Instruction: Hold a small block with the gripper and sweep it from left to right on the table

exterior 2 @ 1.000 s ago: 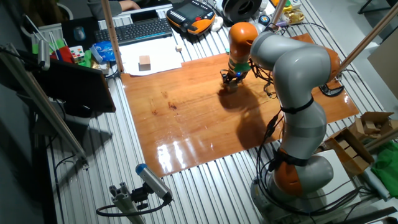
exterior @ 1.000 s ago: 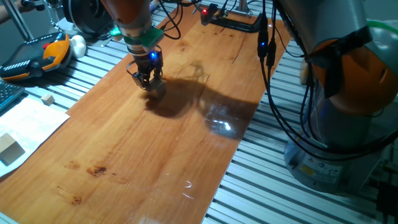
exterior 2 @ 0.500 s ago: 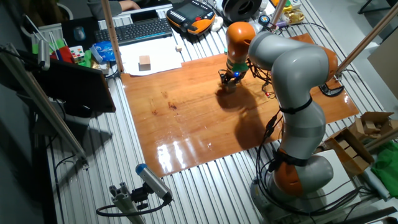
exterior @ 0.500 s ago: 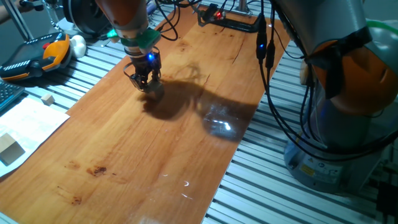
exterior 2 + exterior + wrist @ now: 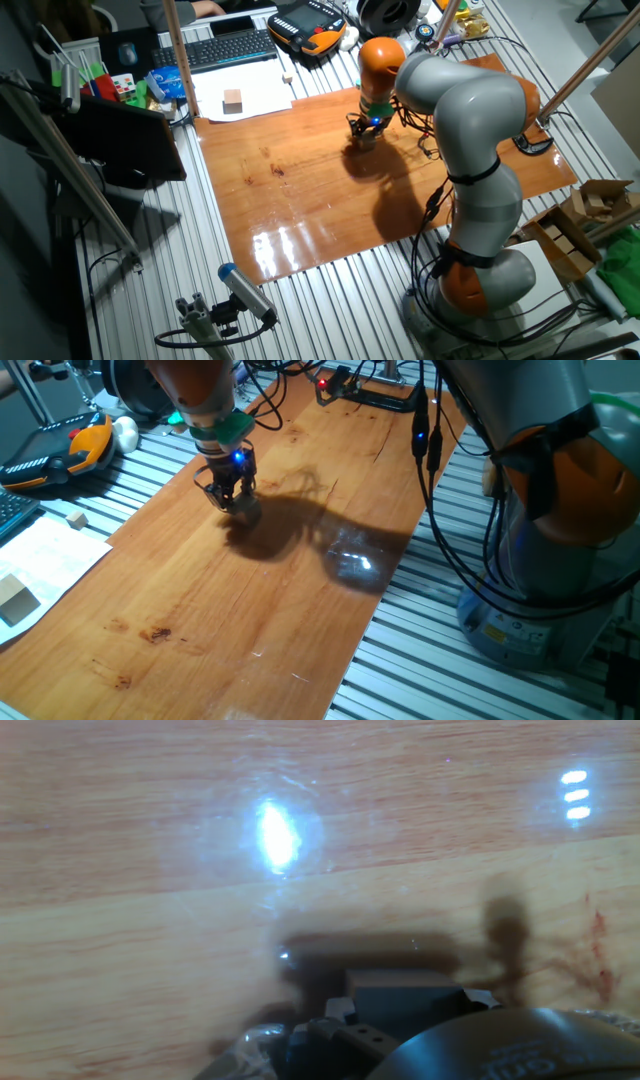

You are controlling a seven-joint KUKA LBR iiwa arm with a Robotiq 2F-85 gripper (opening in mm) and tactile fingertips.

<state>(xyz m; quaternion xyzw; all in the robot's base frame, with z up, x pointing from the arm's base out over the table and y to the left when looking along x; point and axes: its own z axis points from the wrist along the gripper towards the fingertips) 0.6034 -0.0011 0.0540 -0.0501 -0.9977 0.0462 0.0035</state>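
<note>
One fixed view: one pincer (image 5: 232, 501), three wooden blocks.

We see the arm reaching in from the upper left of one fixed view, its orange wrist and teal band pointing straight down. The pincer (image 5: 232, 498) hangs vertical with its blue light glowing, fingertips low at the surface (image 5: 250, 610), parted just over halfway. In the other fixed view the pincer (image 5: 364, 136) sits upper centre, beneath the bent grey elbow.
</note>
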